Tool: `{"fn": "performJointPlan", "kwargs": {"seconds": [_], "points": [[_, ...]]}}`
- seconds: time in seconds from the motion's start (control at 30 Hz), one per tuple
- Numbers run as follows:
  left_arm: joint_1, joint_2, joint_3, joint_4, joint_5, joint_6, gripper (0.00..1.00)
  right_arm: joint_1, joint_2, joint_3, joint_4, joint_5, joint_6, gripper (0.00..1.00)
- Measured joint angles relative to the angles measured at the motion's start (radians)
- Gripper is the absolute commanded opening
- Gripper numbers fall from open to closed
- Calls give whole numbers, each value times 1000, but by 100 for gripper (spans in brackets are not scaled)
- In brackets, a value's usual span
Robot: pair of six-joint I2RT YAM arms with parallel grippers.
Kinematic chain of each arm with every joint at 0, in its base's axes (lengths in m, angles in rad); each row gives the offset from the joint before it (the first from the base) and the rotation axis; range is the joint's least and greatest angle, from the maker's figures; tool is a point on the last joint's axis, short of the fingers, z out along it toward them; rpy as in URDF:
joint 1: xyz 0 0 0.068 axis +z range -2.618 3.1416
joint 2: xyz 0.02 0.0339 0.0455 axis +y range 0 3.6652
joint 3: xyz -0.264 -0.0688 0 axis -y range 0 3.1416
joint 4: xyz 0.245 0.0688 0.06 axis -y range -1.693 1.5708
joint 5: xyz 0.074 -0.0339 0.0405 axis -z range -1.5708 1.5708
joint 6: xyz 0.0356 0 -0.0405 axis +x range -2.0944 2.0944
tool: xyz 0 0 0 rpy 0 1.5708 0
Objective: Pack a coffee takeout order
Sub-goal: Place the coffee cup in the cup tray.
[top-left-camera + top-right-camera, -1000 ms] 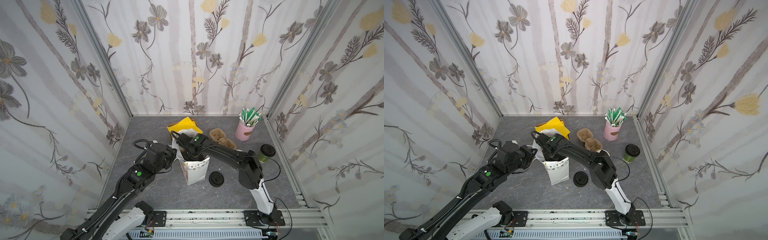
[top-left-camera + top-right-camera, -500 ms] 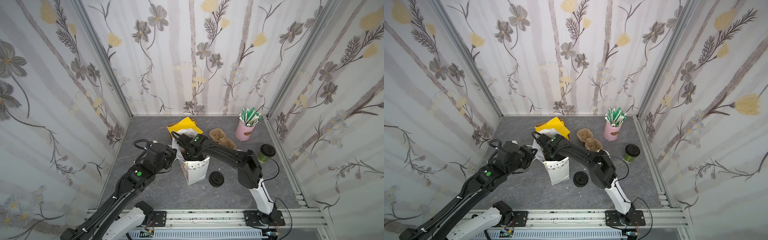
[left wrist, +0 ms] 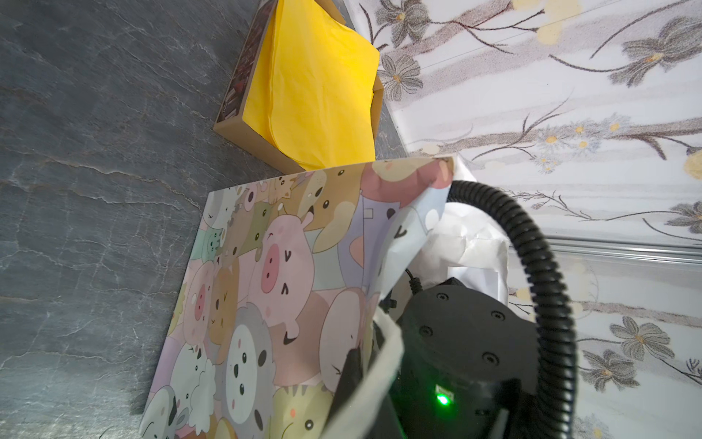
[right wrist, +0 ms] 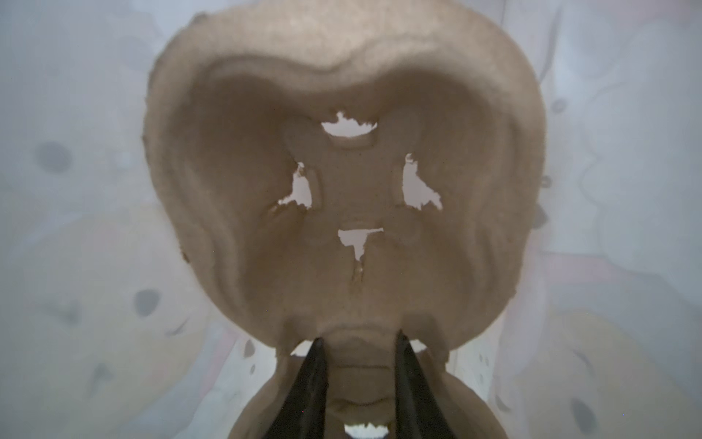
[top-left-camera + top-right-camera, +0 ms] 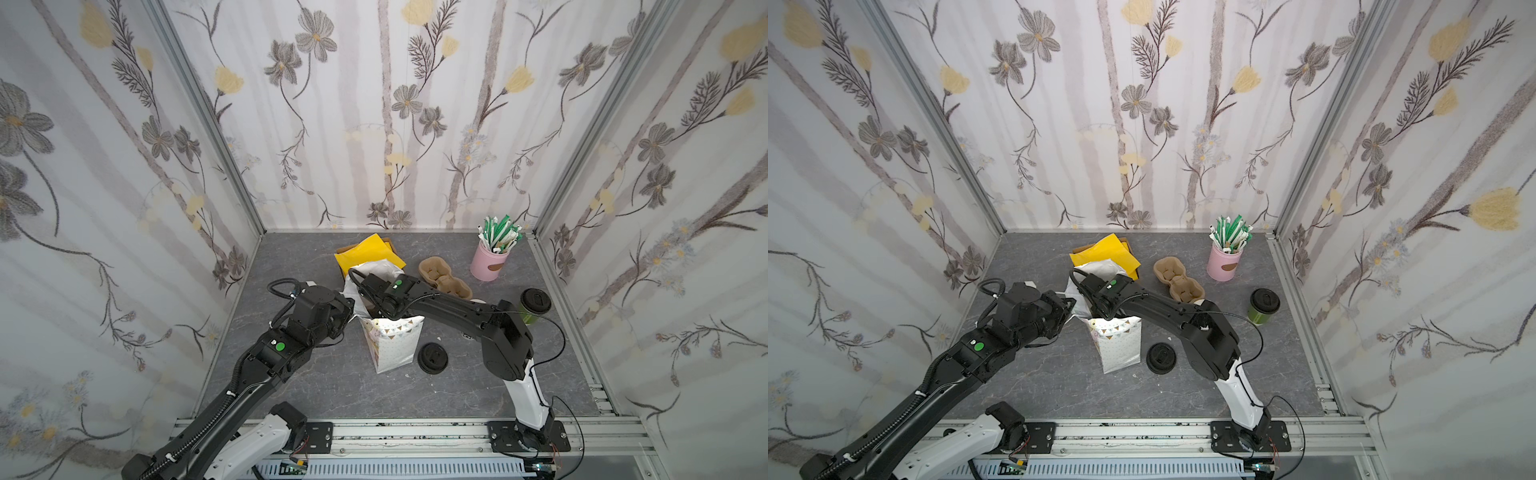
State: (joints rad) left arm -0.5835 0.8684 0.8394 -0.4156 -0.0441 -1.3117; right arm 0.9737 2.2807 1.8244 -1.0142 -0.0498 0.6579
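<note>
Mid-desk, my right end effector [image 4: 359,338], lowered inside the paper bag [image 5: 392,347], grips a pulp cup carrier [image 4: 342,76]; my left end effector [image 3: 357,365] is clamped on the bag's rim.

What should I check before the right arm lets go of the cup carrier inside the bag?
1. Bag mouth held open: left gripper pinches the paper bag at its rim. Ok.
2. Right gripper clamps the pulp cup carrier inside the bag. Ok.
3. Carrier sitting flat on the bag floor: cannot tell.
4. Green cup upright, lid on. Ok.
5. Yellow napkin packed: not ok, it lies in its cardboard box outside the bag.
</note>
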Motion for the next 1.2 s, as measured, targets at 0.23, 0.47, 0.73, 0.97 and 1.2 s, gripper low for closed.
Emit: {"fn": "performJointPlan", "kwargs": {"seconds": [0.23, 0.47, 0.73, 0.97, 1.2], "points": [[0, 1, 8, 0, -2, 0, 0, 0, 22, -3, 8, -23, -1, 22], [0, -6, 17, -10, -4, 13, 0, 1, 26, -33, 29, -34, -4, 23], [0, -19, 19, -21, -4, 34, 0, 1, 53, -29, 40, -56, -4, 24], [1, -27, 13, -24, -4, 47, 0, 0, 80, -28, 45, -75, -4, 24], [11, -41, -1, -23, 0, 44, 0, -12, 83, -28, 57, -83, 11, 25]]}}
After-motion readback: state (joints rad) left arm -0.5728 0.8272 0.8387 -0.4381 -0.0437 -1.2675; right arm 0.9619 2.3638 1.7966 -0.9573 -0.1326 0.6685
